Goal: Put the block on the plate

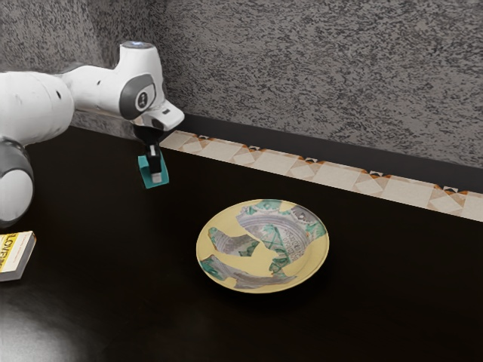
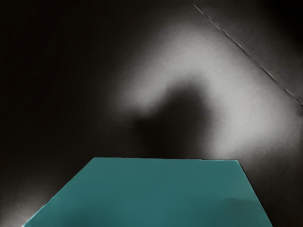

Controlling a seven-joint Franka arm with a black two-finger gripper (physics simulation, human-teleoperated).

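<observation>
The fingers pinch the teal block above the dark surface. The patterned plate lies apart from them, toward the exterior view's right and nearer its camera. On the camera side of the fingers, toward the exterior view's left, a book reads "LOVE" on yellow; further lettering is cut off.

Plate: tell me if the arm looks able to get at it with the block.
Probably yes: the pincer, shut on the block, has nothing standing between it and the plate, and the book lies off to the exterior view's left, outside that path.
</observation>
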